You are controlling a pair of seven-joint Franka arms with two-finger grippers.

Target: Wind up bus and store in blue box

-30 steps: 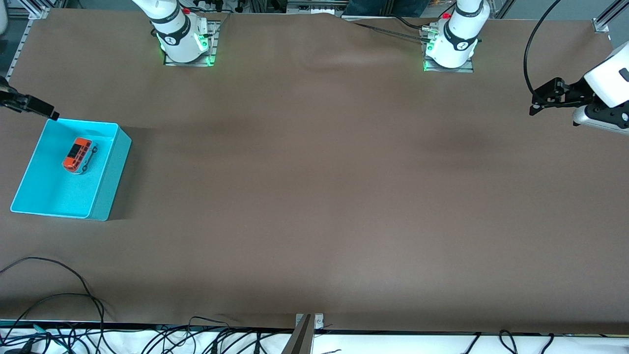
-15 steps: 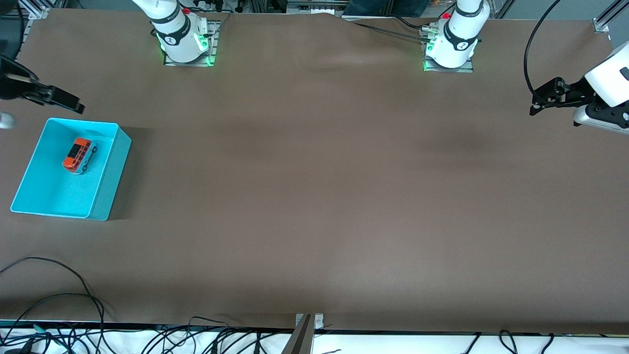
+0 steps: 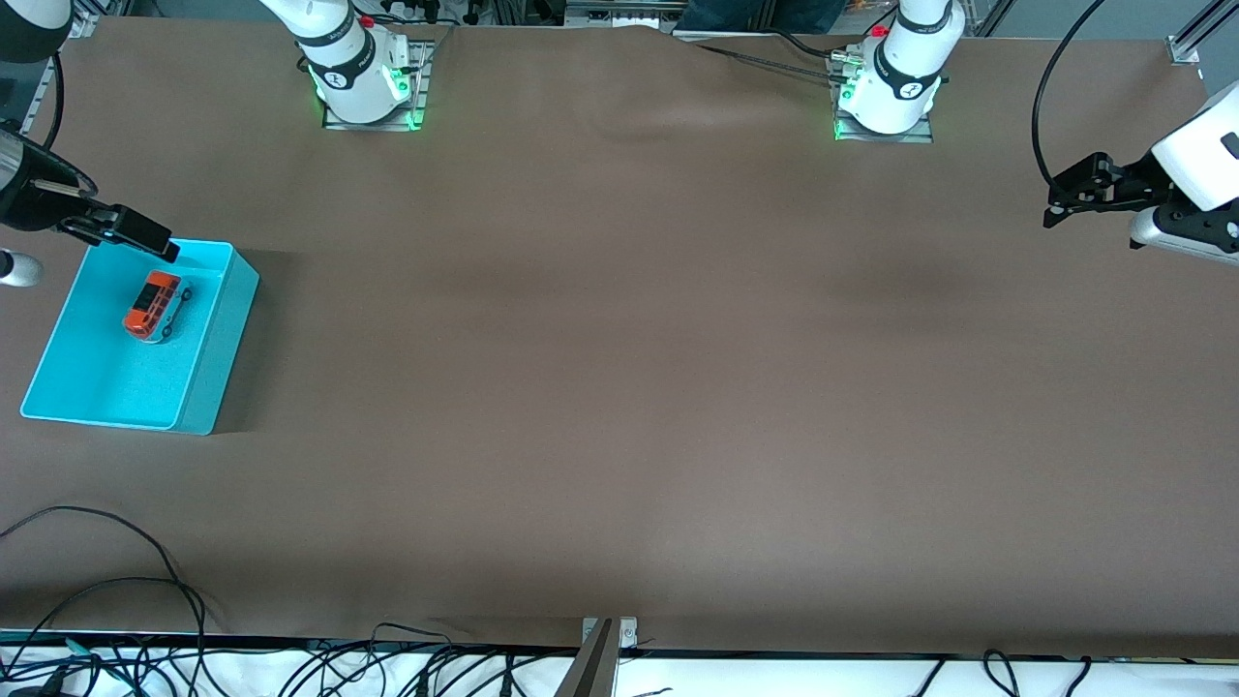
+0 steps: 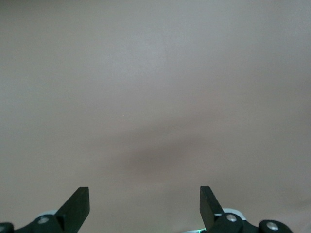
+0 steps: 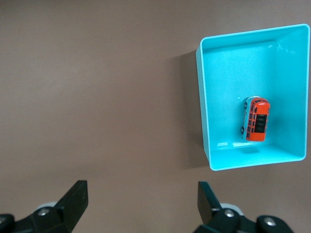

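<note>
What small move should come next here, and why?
Probably just lift the right hand away toward its base and stop. The bus already sits upright inside the blue box, touched by nothing; both hands are open and empty, and the left hand waits over bare table at its own end.

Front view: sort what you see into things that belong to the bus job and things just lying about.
Job:
- bus, in the blue box
- right gripper, open over the box's corner
- left gripper, open, waiting

Lying about:
- cables along the table edge nearest the camera
</note>
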